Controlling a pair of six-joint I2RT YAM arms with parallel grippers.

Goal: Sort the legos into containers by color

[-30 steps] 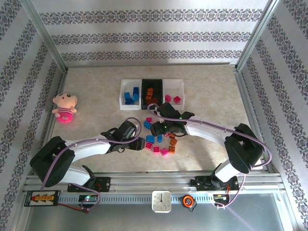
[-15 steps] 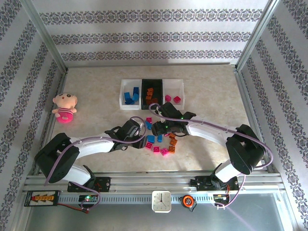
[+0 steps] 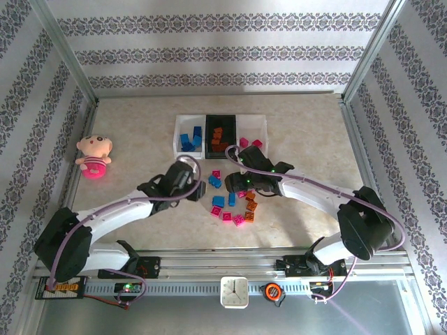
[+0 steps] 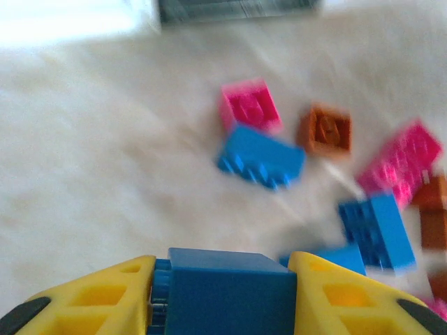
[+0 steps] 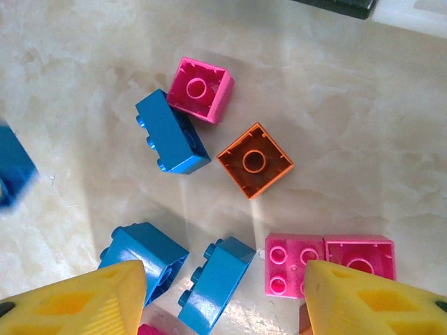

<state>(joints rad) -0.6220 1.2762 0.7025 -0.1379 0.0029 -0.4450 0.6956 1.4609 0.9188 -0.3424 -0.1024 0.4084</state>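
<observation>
My left gripper (image 4: 223,296) is shut on a blue lego (image 4: 230,286), held above the table just left of the loose pile (image 3: 234,206); in the top view the left gripper (image 3: 198,187) is near the pile's left edge. Blue (image 4: 260,157), pink (image 4: 249,105) and orange (image 4: 325,130) legos lie beyond it. My right gripper (image 5: 223,293) hangs open over the pile, with a blue lego (image 5: 213,283) lying on the table between its fingers and a pink one (image 5: 293,269) by the right finger. The three containers stand behind: a white one (image 3: 176,136) with blue legos, a black one (image 3: 208,129) with orange, a white one (image 3: 265,128) with pink.
A pink plush doll (image 3: 94,155) sits at the far left of the table. Metal frame posts and patterned walls close in the table on three sides. Both arms reach in toward the middle, their wrists close together over the pile.
The left gripper has closed on a blue lego and lifted it. The right gripper has hardly moved.
</observation>
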